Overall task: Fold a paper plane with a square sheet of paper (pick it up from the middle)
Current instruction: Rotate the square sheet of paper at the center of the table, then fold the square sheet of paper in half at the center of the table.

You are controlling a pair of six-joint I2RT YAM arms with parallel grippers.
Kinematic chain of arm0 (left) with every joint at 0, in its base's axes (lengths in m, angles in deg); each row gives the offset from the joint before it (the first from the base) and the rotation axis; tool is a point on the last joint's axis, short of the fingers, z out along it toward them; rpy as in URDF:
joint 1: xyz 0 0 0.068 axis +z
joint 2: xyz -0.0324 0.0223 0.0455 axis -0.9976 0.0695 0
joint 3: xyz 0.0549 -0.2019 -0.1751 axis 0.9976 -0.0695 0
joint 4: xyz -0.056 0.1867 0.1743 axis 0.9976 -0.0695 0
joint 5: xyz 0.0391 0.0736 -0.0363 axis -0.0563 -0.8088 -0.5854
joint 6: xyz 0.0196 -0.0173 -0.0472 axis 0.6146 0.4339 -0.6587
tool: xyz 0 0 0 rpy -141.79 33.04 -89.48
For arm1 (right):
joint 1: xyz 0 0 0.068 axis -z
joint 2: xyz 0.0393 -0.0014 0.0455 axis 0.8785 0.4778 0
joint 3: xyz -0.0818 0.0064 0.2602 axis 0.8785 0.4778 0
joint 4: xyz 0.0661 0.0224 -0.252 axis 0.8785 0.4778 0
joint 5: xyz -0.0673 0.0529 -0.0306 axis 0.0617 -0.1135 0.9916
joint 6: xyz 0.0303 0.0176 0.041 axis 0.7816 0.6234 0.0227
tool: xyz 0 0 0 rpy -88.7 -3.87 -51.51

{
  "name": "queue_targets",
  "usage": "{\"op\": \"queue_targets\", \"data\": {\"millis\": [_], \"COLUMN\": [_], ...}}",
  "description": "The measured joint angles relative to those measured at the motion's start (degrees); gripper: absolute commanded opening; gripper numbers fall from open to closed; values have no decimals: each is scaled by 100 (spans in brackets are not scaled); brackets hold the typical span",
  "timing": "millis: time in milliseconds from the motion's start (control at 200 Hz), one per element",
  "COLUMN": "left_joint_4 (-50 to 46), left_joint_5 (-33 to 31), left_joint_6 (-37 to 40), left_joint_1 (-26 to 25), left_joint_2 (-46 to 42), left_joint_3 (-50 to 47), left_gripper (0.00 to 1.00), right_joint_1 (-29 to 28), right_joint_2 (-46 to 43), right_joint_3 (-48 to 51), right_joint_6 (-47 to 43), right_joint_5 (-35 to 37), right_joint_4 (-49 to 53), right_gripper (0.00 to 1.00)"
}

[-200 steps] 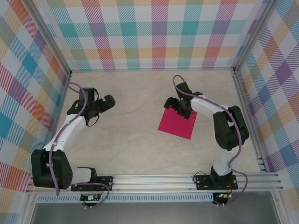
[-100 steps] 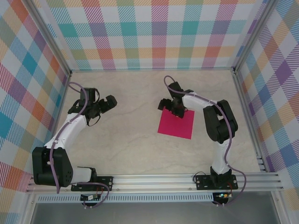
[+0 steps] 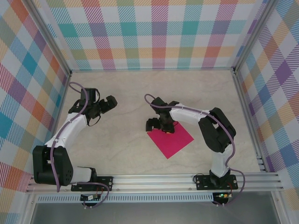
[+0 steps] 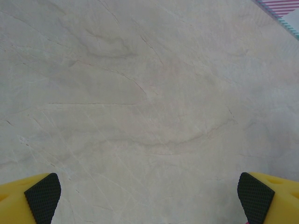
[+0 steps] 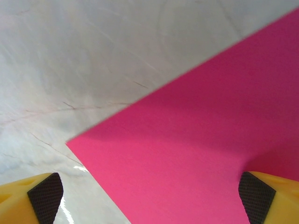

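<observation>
Square sheet of paper (image 3: 172,140): magenta-pink, plain, lying flat and unfolded on the table, right of the middle and nearer to the right arm. It is turned like a diamond, with one corner to the left and one toward the arm bases.
Sheet in the right wrist view (image 5: 196,140): it covers the lower right part of the picture, and one corner points left between the two pads.
Right gripper (image 3: 159,125): reached toward the middle of the table, above the far-left edge of the sheet, close to its left corner.
Right jaws: wide apart, nothing between them. In the wrist view (image 5: 149,196) the black pad (image 5: 254,198) on the right is over the paper and the other pad is over bare table. Whether a pad touches the sheet, I cannot tell.
Left gripper (image 3: 105,105): on the left side of the table, well apart from the sheet, pointing to the right.
Left jaws: wide apart and holding nothing; in the wrist view (image 4: 149,196) bare table lies under them.
Table (image 3: 126,149): pale, with a marble-like pattern of thin lines (image 4: 140,93).
Walls (image 3: 149,32): checked in many colours, standing on three sides of the table.
Rail (image 3: 154,179): aluminium, at the near edge, carrying both arm bases.
</observation>
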Motion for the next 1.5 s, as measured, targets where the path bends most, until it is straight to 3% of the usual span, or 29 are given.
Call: {"op": "queue_targets", "data": {"millis": [240,525,1500], "left_joint_4": [0,-9,-24], "left_joint_5": [0,-46,-66], "left_joint_6": [-20,-22,-22], "left_joint_1": [0,-33,-33], "left_joint_2": [0,0,0], "left_joint_3": [0,-2,-2], "left_gripper": [100,100,100], "right_joint_1": [50,50,173], "right_joint_2": [-717,-431,306], "right_joint_3": [-44,-11,-35], "right_joint_6": [-1725,-2994,-2870], "right_joint_5": [474,634,953], "right_joint_4": [787,1261,1362], "right_gripper": [100,95,91]}}
